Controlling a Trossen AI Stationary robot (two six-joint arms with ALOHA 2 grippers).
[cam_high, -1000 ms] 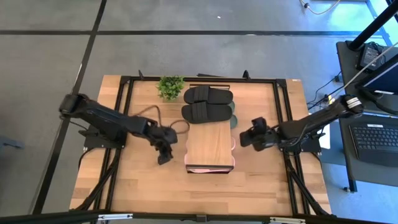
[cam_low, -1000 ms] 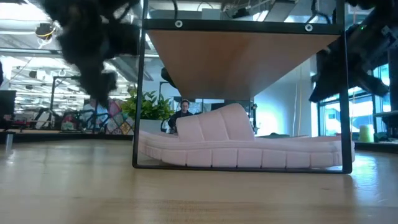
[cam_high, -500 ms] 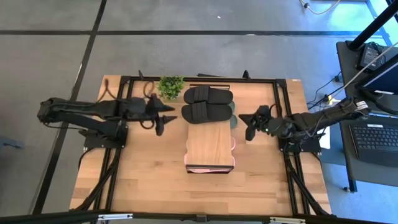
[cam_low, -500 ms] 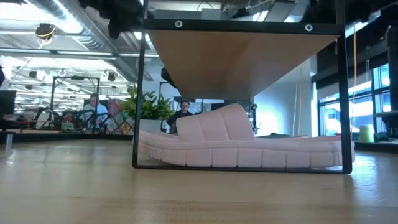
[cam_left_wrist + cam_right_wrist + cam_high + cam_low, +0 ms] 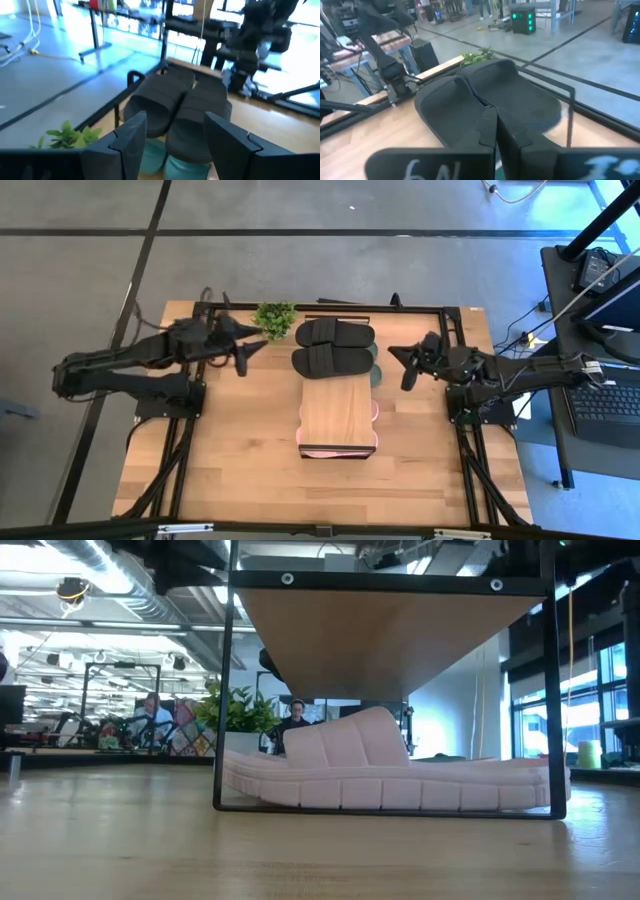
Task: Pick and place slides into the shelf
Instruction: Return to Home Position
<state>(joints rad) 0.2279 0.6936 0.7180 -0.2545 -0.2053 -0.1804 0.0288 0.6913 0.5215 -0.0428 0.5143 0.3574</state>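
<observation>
Two arms sit out to the sides in the high view. The left gripper (image 5: 247,355) is near a small plant (image 5: 274,318), and the right gripper (image 5: 404,368) is off the far right corner of the shelf (image 5: 338,412). Neither touches anything. The shelf stands mid-table with the black slides (image 5: 335,347) side by side at its far end. A green slide (image 5: 376,376) peeps out beneath them, and a pink slide (image 5: 336,452) shows its edge at the near end. By this layout the placing looks finished and only the retreat to home is left. That retreat calls for both arms to be raised and drawn outward, clear of the shelf's frame and the black pair. The left arm should also be kept off the plant's leaves.

From table height, the pink slide lies under the plank, inside the dark frame, sole flat on the tabletop (image 5: 120,850).

On the left wrist, the fingers (image 5: 131,137) stand wide apart with nothing between them. The black pair lies beyond, with green foam under it.

On the right wrist, the fingers (image 5: 512,135) are pressed together and hold nothing. White characters on that gripper's body are only partly readable. No brand or label shows on the slides or the shelf.
</observation>
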